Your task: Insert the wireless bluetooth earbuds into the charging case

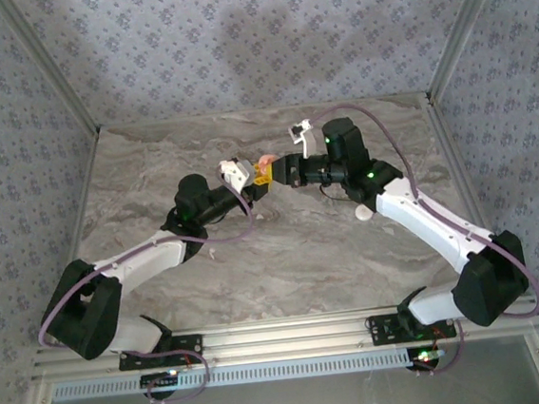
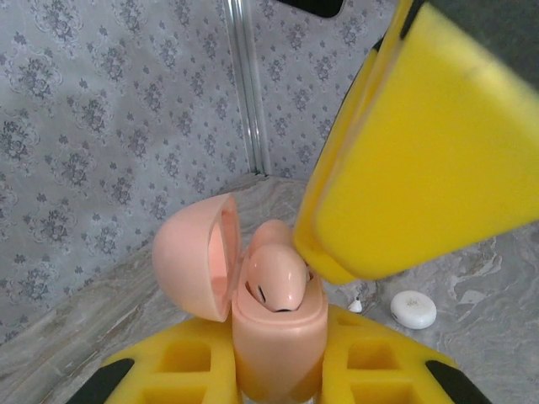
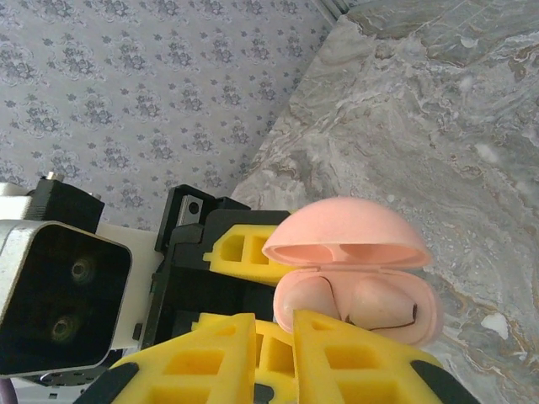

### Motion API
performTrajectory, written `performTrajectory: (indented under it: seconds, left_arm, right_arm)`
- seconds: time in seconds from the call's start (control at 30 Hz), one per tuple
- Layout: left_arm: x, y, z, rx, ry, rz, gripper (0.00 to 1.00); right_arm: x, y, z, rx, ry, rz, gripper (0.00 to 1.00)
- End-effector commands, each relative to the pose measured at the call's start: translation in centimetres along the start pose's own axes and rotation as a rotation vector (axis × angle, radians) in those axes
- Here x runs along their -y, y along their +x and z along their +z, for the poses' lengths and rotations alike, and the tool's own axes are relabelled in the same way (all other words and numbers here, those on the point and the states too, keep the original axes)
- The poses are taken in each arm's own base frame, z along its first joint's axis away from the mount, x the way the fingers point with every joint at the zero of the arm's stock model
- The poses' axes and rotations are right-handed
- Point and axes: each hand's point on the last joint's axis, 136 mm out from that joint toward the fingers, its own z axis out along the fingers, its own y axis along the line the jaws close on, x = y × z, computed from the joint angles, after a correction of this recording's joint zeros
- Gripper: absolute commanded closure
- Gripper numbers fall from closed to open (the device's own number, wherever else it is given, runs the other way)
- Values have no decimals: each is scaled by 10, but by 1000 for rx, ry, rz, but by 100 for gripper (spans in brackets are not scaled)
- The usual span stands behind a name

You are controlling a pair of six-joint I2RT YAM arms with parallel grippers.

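The pink charging case (image 2: pixel 278 337) stands upright, and my left gripper (image 2: pixel 278 362) is shut on its body. Its lid (image 2: pixel 189 257) hangs open to the left. Two pink earbuds sit in the wells, one (image 2: pixel 276 282) poking up in front and the other (image 2: pixel 274 231) behind it. In the right wrist view both earbuds (image 3: pixel 316 303) (image 3: pixel 383 307) lie side by side under the open lid (image 3: pixel 345 231). My right gripper (image 3: pixel 274 324) is only part shut. One of its yellow fingers (image 2: pixel 421 143) rests at the case's top edge, beside the earbuds. Over the table's middle, both grippers (image 1: pixel 260 177) (image 1: pixel 281 172) meet at the case (image 1: pixel 266 161).
A round white puck (image 2: pixel 413 309) lies on the marble table (image 2: pixel 505 286) to the right, with a tiny white piece (image 2: pixel 355 305) beside it. The puck (image 1: pixel 361 213) is near the right arm. Patterned walls enclose the table on three sides.
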Motion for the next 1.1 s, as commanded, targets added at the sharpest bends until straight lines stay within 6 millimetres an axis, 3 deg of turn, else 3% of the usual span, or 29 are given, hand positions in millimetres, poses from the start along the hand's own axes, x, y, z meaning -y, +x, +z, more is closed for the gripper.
performTrajectory:
  seconds: [0.0, 0.3, 0.53, 0.6, 0.73, 0.8, 1.07]
  left_arm:
    - [3, -25, -3, 54, 6, 37, 88]
    - [13, -22, -5, 36, 63, 45, 88]
    - [24, -20, -7, -5, 128, 79, 88]
    - [28, -20, -8, -15, 149, 84, 88]
    - [34, -18, -11, -38, 185, 98, 88]
    - [37, -18, -13, -46, 199, 108, 88]
    - [45, -20, -20, -58, 229, 140, 87]
  right_arm:
    - [-22, -19, -4, 34, -44, -34, 78]
    - [-20, -25, -36, 57, 45, -174, 66]
    - [-20, -28, -68, 72, 118, -509, 55]
    - [-21, -23, -70, 42, 116, -631, 48]
    - [-34, 5, -70, -40, -20, -1014, 49]
    - [-32, 7, -69, -33, -23, -1111, 44]
    - [-21, 28, -54, -200, -158, -1167, 28]
